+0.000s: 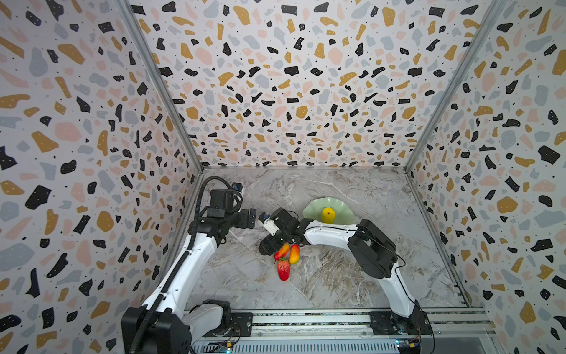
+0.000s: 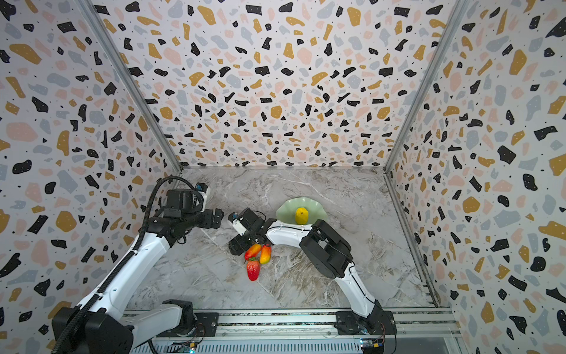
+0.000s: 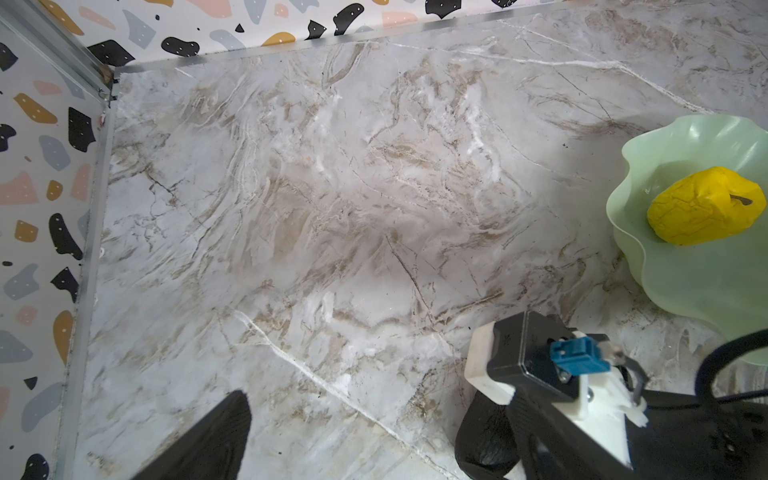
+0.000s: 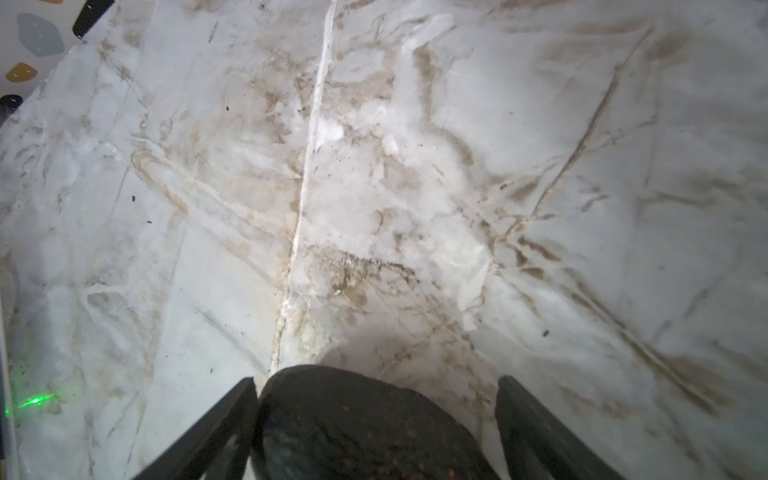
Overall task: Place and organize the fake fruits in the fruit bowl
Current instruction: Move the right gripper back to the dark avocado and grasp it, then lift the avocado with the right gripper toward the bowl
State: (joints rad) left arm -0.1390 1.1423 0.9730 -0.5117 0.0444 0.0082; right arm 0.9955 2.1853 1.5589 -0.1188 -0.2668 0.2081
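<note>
The pale green fruit bowl point(image 1: 315, 206) point(image 3: 681, 291) stands mid-table with the yellow fruit point(image 1: 328, 215) point(image 3: 702, 212) inside. Two red-to-yellow fruits point(image 1: 282, 251) point(image 1: 294, 253) and the strawberry point(image 1: 283, 269) lie together on the marble, left of and nearer than the bowl. My right gripper point(image 1: 269, 245) point(image 4: 376, 380) is down beside them, open around the dark oval fruit point(image 4: 357, 428). One finger touches that fruit and the other stands apart. In both top views the gripper hides most of it. My left gripper point(image 1: 251, 218) point(image 3: 382, 449) hovers open and empty to the left.
Terrazzo-patterned walls point(image 1: 92, 153) close in the left, back and right sides. A metal rail point(image 1: 306, 321) runs along the front edge. My right forearm point(image 1: 330, 234) crosses the bowl's near rim. The right wrist camera point(image 3: 540, 365) sits close to my left gripper.
</note>
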